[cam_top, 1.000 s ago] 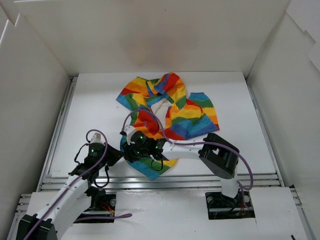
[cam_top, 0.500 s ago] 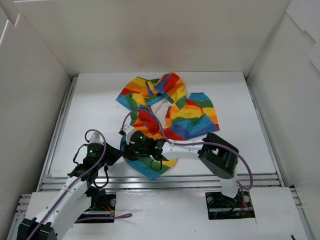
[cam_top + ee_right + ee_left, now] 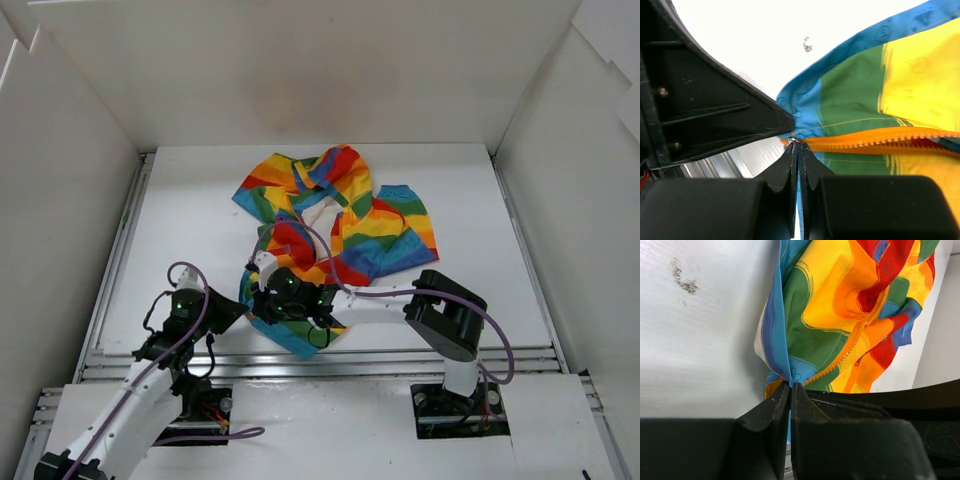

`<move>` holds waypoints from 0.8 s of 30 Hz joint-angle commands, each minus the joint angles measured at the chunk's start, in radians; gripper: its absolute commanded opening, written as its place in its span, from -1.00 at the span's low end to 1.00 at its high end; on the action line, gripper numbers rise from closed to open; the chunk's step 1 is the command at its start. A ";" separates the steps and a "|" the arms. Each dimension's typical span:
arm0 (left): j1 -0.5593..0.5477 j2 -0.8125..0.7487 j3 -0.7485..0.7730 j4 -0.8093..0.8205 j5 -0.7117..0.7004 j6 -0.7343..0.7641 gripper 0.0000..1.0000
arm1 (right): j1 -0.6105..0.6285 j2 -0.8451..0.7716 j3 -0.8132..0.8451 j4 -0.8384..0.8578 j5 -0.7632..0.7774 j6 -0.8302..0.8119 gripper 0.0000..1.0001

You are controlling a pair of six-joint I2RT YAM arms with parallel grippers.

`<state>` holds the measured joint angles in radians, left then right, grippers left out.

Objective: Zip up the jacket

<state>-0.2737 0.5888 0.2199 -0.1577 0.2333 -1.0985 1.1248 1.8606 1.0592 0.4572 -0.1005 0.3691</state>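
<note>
As they lie low with tips meeting, the left gripper (image 3: 790,385) pinches the jacket (image 3: 345,215) hem tight and the right gripper the zipper pull.

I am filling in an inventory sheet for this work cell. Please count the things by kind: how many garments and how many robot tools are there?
jacket: 1
tools: 2, the left tool and the right tool, both closed on the jacket
Total: 3
</note>
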 commanded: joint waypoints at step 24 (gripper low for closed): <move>0.016 -0.052 0.055 -0.046 0.031 0.043 -1.00 | -0.005 -0.080 -0.025 0.133 -0.082 0.033 -0.33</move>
<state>-0.2661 0.5339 0.2211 -0.2363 0.2474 -1.0737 1.1107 1.7760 0.9695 0.5312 -0.1471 0.4145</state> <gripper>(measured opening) 0.006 0.327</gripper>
